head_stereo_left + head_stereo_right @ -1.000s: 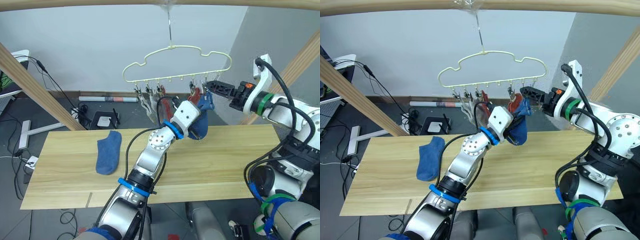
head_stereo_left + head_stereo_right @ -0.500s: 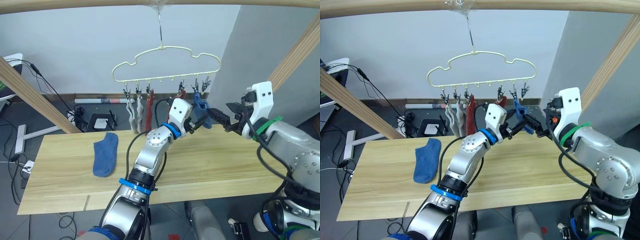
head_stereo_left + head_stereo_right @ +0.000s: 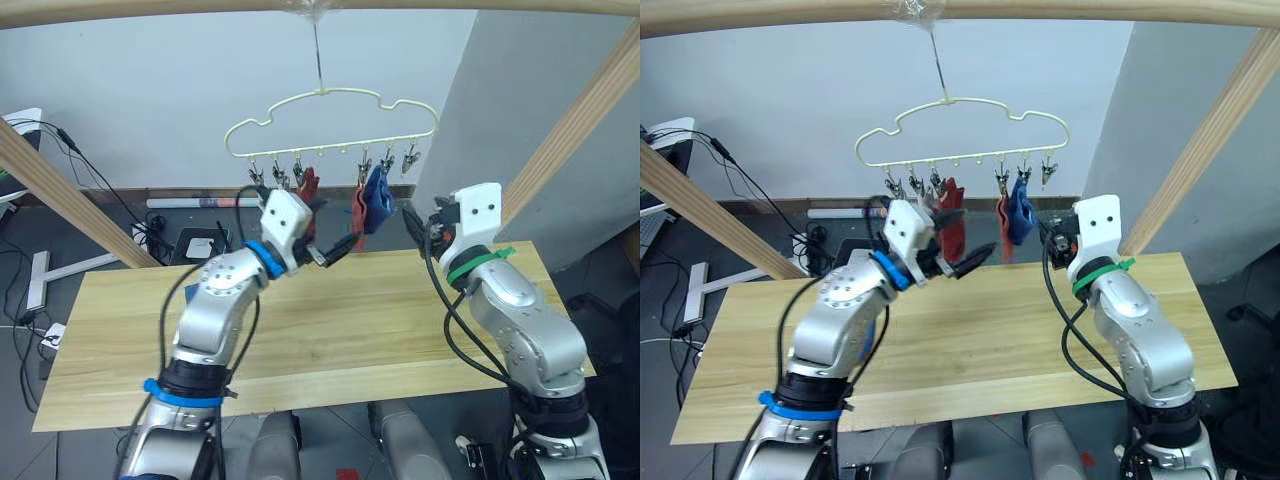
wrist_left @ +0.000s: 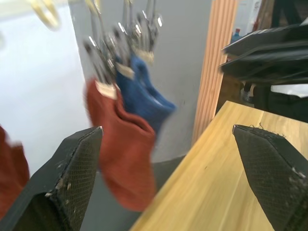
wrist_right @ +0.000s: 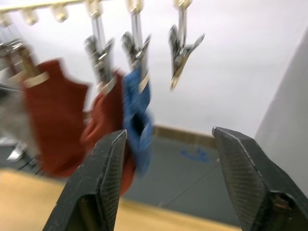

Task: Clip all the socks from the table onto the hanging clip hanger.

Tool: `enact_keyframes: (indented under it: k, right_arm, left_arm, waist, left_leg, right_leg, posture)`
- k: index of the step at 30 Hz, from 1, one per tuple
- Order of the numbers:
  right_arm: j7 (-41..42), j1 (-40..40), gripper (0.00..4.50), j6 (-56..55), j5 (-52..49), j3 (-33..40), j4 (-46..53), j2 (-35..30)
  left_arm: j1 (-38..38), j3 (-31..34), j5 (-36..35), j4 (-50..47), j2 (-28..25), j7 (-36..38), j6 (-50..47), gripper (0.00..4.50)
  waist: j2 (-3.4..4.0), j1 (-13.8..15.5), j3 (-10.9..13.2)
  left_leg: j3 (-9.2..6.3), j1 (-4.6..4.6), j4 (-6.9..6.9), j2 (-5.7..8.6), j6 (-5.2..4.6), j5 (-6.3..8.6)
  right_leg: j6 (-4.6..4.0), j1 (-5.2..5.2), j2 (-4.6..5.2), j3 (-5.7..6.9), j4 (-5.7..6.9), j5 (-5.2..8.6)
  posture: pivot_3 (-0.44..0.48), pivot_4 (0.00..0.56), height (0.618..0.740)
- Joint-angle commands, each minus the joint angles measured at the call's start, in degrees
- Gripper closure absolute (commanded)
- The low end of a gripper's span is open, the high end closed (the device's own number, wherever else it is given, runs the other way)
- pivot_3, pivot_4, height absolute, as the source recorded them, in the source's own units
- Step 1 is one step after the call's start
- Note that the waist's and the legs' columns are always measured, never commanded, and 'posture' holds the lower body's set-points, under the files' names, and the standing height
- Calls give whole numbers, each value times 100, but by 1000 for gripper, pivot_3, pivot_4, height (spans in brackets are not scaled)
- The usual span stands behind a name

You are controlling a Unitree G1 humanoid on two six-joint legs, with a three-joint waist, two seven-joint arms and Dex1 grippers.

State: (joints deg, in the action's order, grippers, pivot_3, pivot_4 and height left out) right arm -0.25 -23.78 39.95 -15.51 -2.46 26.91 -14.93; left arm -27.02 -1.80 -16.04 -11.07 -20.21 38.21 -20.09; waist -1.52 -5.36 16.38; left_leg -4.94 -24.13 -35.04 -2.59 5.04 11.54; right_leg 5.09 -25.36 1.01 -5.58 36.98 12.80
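The pale yellow clip hanger [image 3: 330,115] hangs from the pole above the table's [image 3: 350,330] far edge. Among the socks, a blue one [image 3: 378,195] and a rust red one [image 3: 358,208] hang side by side from clips, and another red one [image 3: 308,185] hangs further left. My left gripper [image 3: 330,228] stands wide open just left of the hanging pair and holds nothing. In its wrist view the blue sock [image 4: 144,96] and red sock [image 4: 122,154] dangle ahead. My right gripper [image 3: 410,215] is open and empty just right of the blue sock [image 5: 137,120].
A round wooden pole frame [image 3: 60,185] crosses overhead and slants down at both sides. The clip at the hanger's right end [image 3: 410,158] is bare. Cables and boxes [image 3: 205,240] lie on the floor behind the table. A grey wall panel [image 3: 540,100] stands at the right.
My left gripper opened and let go of the blue sock, which now hangs from its clip, and drew back to the left. My right gripper pulled away from the clip.
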Motion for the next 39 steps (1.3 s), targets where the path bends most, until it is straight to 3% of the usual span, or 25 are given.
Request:
enact_keyframes:
  k: [1,5,28,39]
  right_arm:
    - [-140,-142,1313,-530,340,59,-115,198]
    - [-162,-276,2224,-700,534,69,-359,382]
    - [-284,-1069,2224,-1486,1364,101,-1692,912]
    - [47,-1488,2224,-1920,1402,107,-2270,892]
  left_arm:
    - [-78,284,-338,-568,-230,29,-277,0]
    - [-14,416,-574,-967,-445,32,-557,0]
    - [-47,447,-742,-1216,-648,-195,-741,0]
    - [-524,424,-1068,-1091,-603,-35,-1004,0]
  waist:
    - [-1,53,1]
    - [0,81,1]
    - [1,250,3]
    - [3,251,8]
  left_leg:
    - [0,0,1,0,0,0]
    - [0,-5,5,0,0,1]
    - [0,-2,6,0,0,0]
    - [0,-2,6,-1,0,1]
  right_leg:
    - [-1,0,0,0,0,1]
    - [-4,-1,1,1,-5,2]
    - [-6,-2,1,2,-1,2]
    - [-6,-1,1,3,-1,1]
  posture:
    - [7,290,740]
    - [24,288,740]
    - [72,286,740]
    - [70,290,740]
